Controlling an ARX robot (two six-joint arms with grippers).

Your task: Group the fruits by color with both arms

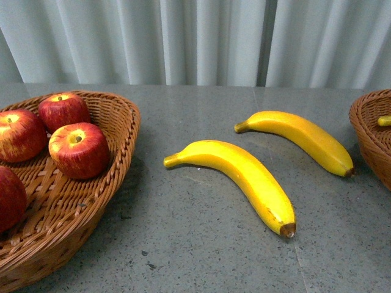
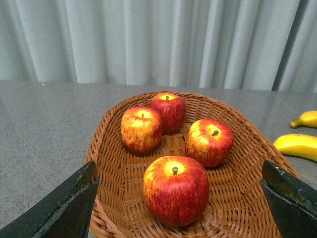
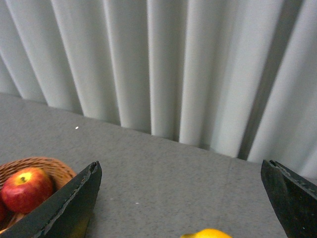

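The left end effector (image 2: 179, 167), jaws wide apart, hovers over four apples (image 2: 176, 196) in a wicker basket (image 2: 242, 126). The right end effector (image 3: 181, 166), jaws also spread, hangs above the table (image 3: 163, 188), where two bananas (image 1: 244, 171) lie loose.

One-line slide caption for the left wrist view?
Four red apples in a wicker basket, seen past the open left tool; two bananas beyond.

Apples (image 1: 79, 149) in left basket (image 1: 125, 131); nearer banana (image 1: 244, 174), farther banana (image 1: 305, 139) on table (image 1: 201, 244) between it and right basket (image 1: 369, 131).
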